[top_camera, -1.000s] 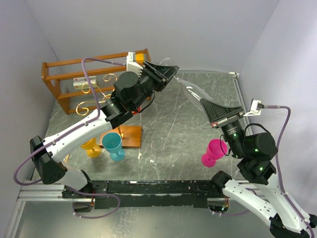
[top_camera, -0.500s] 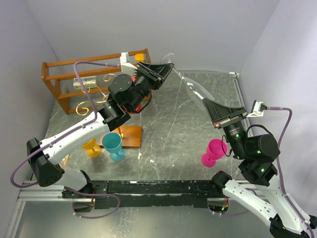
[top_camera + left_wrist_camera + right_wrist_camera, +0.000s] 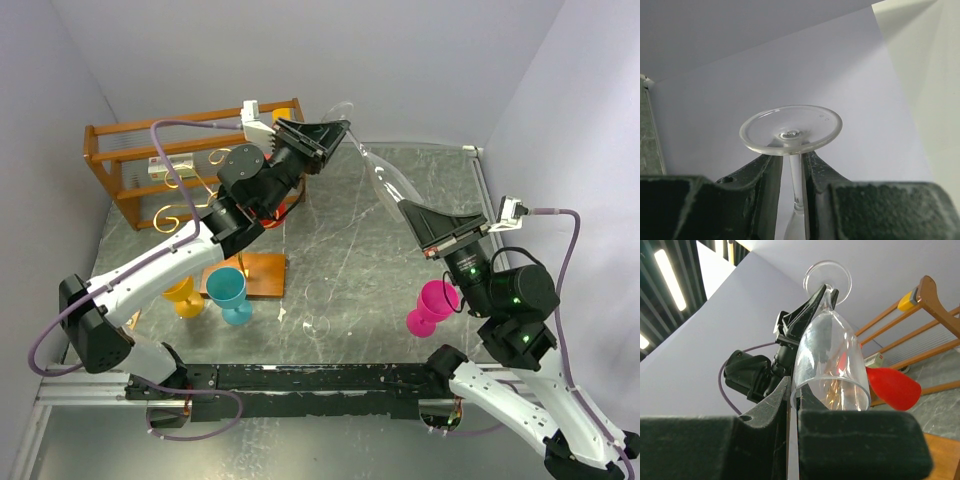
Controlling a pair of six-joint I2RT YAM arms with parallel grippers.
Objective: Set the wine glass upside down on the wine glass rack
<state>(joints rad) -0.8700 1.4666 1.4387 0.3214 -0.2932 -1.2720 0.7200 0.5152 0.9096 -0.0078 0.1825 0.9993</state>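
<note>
A clear wine glass (image 3: 385, 180) hangs in the air between my two grippers, tilted, foot up and to the left. My left gripper (image 3: 338, 132) is closing on its stem (image 3: 795, 180) just under the round foot (image 3: 790, 129). My right gripper (image 3: 408, 208) is shut on the bowl's rim (image 3: 802, 390), with the glass wall between its jaws. The wine glass rack (image 3: 190, 200), gold wire scrolls on a small wooden base (image 3: 262, 275), stands at the left under my left arm. Its gold wire shows through the bowl in the right wrist view (image 3: 832, 390).
An orange-brown wooden crate (image 3: 130, 150) stands at the back left behind the rack. A red object (image 3: 890, 387) sits by the rack. A yellow cup (image 3: 183, 297) and a teal cup (image 3: 226, 290) stand near the rack's base; a pink cup (image 3: 432, 305) stands by my right arm.
My left gripper stayed at the glass's stem and closed further around it. My right gripper stayed in place with the glass still in it.
</note>
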